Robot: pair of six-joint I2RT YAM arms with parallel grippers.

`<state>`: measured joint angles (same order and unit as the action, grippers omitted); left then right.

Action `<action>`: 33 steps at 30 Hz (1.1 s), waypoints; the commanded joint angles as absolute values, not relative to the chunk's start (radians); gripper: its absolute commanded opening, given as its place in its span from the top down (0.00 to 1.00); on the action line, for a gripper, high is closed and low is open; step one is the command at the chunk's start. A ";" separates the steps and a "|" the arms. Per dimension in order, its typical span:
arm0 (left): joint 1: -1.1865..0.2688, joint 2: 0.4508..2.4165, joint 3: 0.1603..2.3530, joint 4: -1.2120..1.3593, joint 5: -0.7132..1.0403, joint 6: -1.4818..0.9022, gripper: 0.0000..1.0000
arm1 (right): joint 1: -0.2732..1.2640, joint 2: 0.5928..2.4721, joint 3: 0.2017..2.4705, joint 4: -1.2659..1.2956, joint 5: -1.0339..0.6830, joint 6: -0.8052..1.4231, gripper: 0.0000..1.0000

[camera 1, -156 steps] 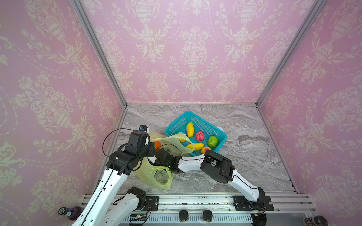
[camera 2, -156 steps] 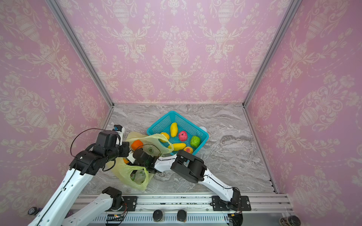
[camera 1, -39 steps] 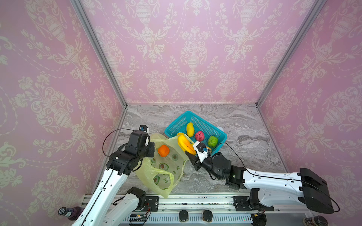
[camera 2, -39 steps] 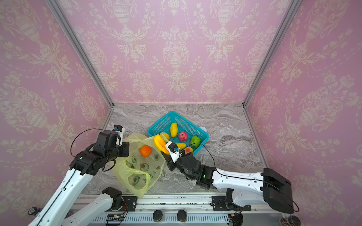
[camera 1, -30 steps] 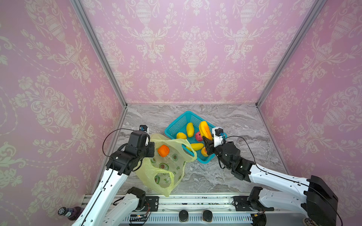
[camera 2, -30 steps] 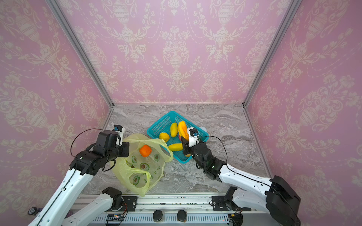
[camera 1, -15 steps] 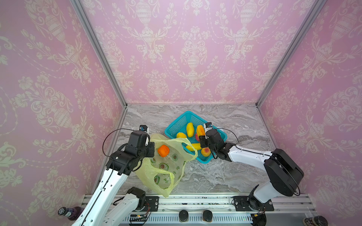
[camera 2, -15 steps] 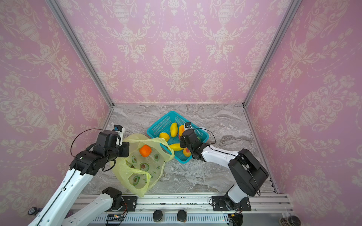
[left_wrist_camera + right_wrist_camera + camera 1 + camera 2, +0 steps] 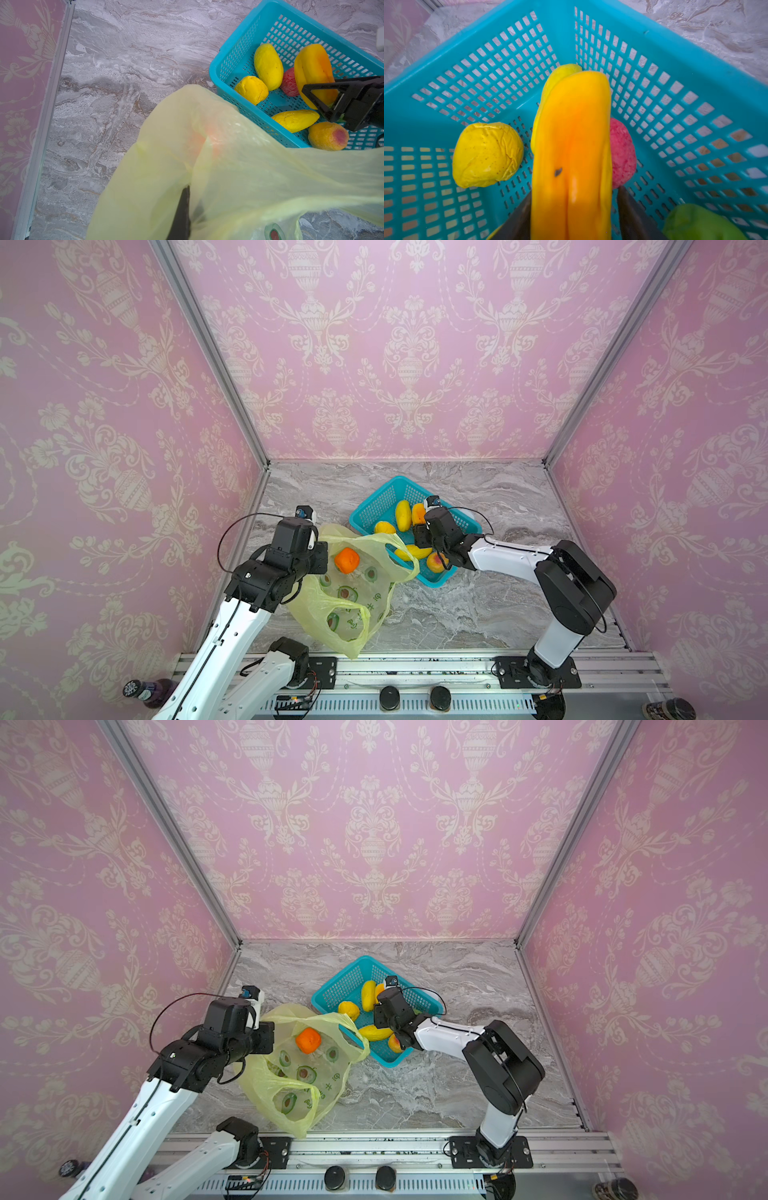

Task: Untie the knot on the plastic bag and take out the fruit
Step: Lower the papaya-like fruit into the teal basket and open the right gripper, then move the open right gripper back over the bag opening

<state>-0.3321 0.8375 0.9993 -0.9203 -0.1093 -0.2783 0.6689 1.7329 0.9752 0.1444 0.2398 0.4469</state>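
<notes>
Already holding the untied plastic bag (image 9: 353,605) open by its rim, with left gripper (image 9: 323,559) clamped tight on the film. Into the teal basket (image 9: 376,499) beside it, just carried a long yellow fruit (image 9: 571,135); right gripper (image 9: 574,197) parted, letting go. Seemingly leaves only the orange fruit (image 9: 347,560) inside the bag.

The left arm (image 9: 232,626) and right arm (image 9: 511,556): white link shells, matte black joint housings, thin black looping cables (image 9: 257,514). The right gripper (image 9: 574,190): black wedge-shaped fingers (image 9: 633,216).
</notes>
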 commanded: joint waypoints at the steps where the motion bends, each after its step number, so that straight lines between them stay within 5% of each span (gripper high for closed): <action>1: -0.342 0.828 0.989 -0.915 -0.100 -0.284 1.00 | 0.664 1.704 0.952 0.124 0.260 0.454 0.27; 8: -0.340 0.830 0.990 -0.914 -0.100 -0.284 1.00 | 0.663 1.563 0.855 0.161 0.283 0.443 0.10; 18: -0.341 0.831 0.990 -0.915 -0.103 -0.284 1.00 | 0.689 1.203 0.634 0.269 0.254 0.405 0.07; 26: -0.340 0.831 0.990 -0.914 -0.101 -0.284 1.00 | 0.935 0.920 0.522 0.382 0.233 0.205 0.23; 33: -0.341 0.831 0.989 -0.915 -0.102 -0.284 1.00 | 1.150 1.016 0.556 0.474 0.150 0.020 0.36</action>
<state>-0.3321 0.8375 0.9993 -0.9207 -0.1093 -0.2783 1.1034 0.9565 0.5392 0.4255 0.1947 0.1413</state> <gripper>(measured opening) 0.047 0.653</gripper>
